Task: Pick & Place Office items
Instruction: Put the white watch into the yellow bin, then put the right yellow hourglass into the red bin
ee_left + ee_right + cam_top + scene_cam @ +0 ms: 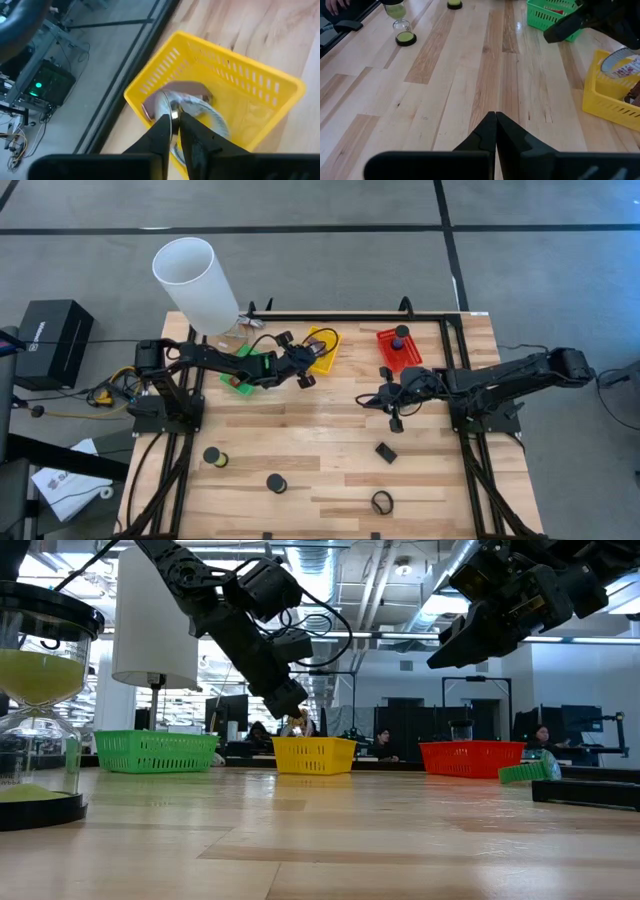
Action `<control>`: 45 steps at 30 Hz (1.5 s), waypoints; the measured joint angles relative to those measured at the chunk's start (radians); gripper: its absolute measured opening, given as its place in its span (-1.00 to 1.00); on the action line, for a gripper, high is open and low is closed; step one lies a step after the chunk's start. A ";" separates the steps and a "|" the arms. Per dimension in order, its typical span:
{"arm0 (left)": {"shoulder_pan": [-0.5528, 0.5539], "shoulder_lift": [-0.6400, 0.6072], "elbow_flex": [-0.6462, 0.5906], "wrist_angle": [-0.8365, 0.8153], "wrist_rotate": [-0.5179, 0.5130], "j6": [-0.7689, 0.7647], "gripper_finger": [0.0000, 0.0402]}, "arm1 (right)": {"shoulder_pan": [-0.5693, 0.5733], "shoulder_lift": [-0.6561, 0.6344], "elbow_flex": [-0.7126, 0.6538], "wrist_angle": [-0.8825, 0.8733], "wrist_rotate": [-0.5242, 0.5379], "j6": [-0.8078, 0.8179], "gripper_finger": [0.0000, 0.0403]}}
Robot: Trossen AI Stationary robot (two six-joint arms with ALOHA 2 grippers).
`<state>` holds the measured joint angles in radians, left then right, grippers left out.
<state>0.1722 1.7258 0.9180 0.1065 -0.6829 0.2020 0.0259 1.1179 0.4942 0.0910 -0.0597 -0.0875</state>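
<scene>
My left gripper [312, 362] reaches over the yellow basket [324, 348], fingertips [173, 120] nearly together on a clear ring [200, 110]. The ring stands tilted, its top above the basket's rim [619, 59]. A dull flat piece [180, 91] lies in the basket behind it. My right gripper [386, 398] hovers shut [496, 119] over bare wood near the table's middle, holding nothing. On the near part of the table lie two black-ended sand timers, a dark clip [386, 451] and a black ring [382, 502]. My left gripper has the clear ring's rim [181, 106] between its two fingertips, one finger on each face. The fingers slant down from the table's left side. The ring sits tilted inside the yellow basket; whether its lower edge rests on the basket's floor is hidden.
A green basket [240, 378] sits under my left arm, and a red basket [398, 348] with a dark item stands at the far right. A big white cylinder [195, 280] rises at the far left corner. Black rails [350, 316] edge the table.
</scene>
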 joint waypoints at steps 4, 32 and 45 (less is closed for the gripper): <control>0.000 -0.001 0.001 0.002 0.000 0.000 -0.62 | 0.000 0.000 0.000 0.000 0.000 0.000 -1.00; -0.003 -0.001 0.001 0.024 0.000 -0.053 -0.22 | -0.035 0.000 0.000 0.042 0.009 0.027 -1.00; -0.003 -0.001 0.001 0.038 0.000 -0.053 -0.28 | -0.081 0.000 0.000 0.033 0.009 0.002 -0.46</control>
<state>0.1692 1.7250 0.9188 0.1448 -0.6834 0.1488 -0.0555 1.1179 0.4942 0.1243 -0.0509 -0.0860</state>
